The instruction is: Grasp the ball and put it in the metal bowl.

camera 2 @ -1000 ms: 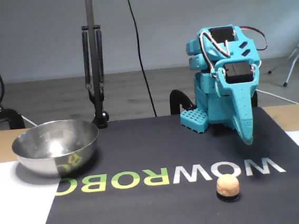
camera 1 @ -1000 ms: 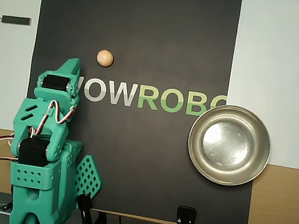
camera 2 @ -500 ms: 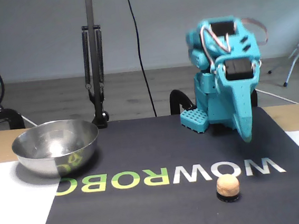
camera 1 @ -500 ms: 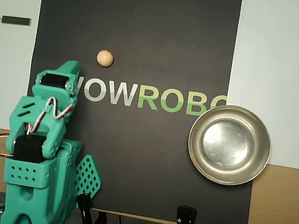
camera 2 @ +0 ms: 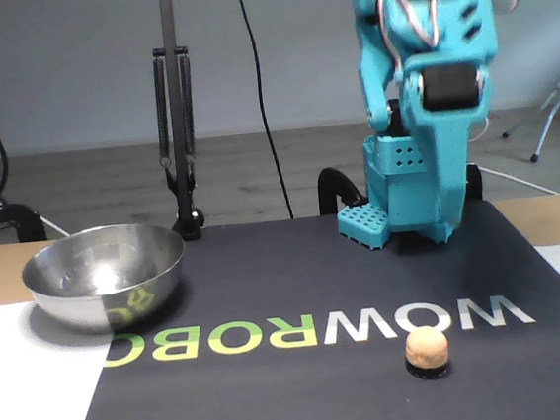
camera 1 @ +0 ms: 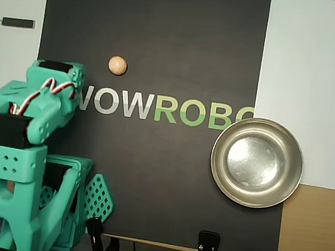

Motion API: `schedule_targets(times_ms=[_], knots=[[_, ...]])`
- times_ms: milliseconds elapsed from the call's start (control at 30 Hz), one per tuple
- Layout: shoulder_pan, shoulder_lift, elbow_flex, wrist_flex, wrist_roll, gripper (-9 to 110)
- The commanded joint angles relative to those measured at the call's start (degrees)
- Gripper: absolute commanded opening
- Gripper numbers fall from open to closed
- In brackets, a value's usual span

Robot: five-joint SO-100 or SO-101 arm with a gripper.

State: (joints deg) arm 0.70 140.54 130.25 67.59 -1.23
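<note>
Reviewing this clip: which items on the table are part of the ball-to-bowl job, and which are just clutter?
Part of the job:
ball, on the black mat
metal bowl, empty
gripper, raised, not holding anything

Just lying about:
small dark bar on the white surface
clamp on the mat's edge

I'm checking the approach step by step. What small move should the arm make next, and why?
Probably reach the gripper forward and down toward the ball. The ball sits untouched on the dark mat, apart from the arm, and the metal bowl is empty. In the fixed view the gripper hangs raised behind the ball; I cannot tell how the jaws stand.
</note>
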Motion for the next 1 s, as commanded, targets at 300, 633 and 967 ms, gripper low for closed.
schedule_targets(times_ms=[300,633,967], knots=[[0.3,-17.8,-21.4,13.8,-0.3,0],[0.3,-31.6,-34.2,19.9,-1.1,0],[2.4,-39.0,-36.7,19.1,-14.9,0]])
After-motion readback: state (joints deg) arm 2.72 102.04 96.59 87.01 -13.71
